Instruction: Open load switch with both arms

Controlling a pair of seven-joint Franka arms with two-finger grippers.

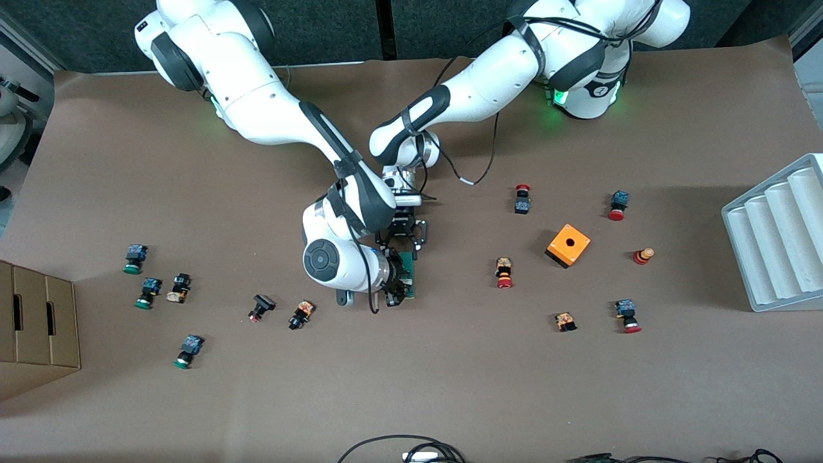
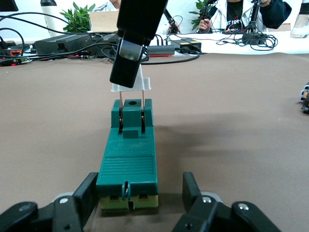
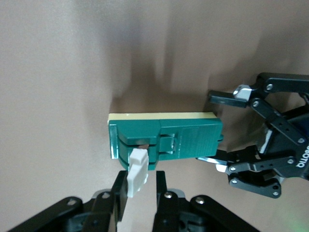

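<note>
The dark-green load switch (image 1: 411,275) (image 2: 129,159) (image 3: 164,137) lies flat on the brown table between the two grippers. Its white lever (image 2: 145,84) (image 3: 137,166) stands tilted up, with two copper blades bared under it. My right gripper (image 1: 397,286) (image 3: 140,181) (image 2: 129,79) is partly open around that lever at the end nearer the front camera. My left gripper (image 1: 404,252) (image 2: 140,186) (image 3: 208,128) is open and straddles the switch's other end. One finger (image 2: 89,191) rests against the switch's side; the other finger (image 2: 190,186) stands a little apart from it.
An orange cube (image 1: 568,245) and red-capped push buttons (image 1: 504,272) lie toward the left arm's end, by a white ridged tray (image 1: 778,241). Green-capped buttons (image 1: 148,292) and a cardboard box (image 1: 35,328) lie toward the right arm's end. Two small buttons (image 1: 301,314) sit near the right gripper.
</note>
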